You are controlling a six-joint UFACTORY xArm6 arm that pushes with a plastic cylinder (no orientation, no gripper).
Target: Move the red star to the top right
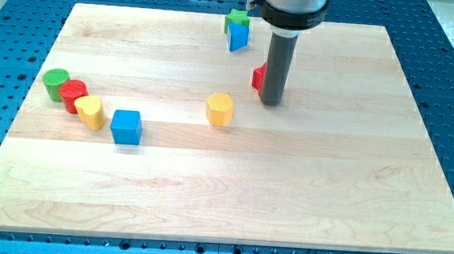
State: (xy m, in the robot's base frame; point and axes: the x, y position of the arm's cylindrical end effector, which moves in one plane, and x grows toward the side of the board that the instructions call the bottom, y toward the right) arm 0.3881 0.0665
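The red star (258, 78) lies right of the board's centre, in the upper half, mostly hidden behind my rod. My tip (270, 103) rests on the board touching the star's right lower side. The rod rises from there to the arm at the view's top.
A green block (237, 17) sits on top of or just behind a blue block (237, 36) near the top edge, left of the rod. A yellow block (220, 109) lies left of my tip. At the left are a green cylinder (54, 84), red cylinder (73, 95), yellow block (91, 111) and blue cube (126, 126).
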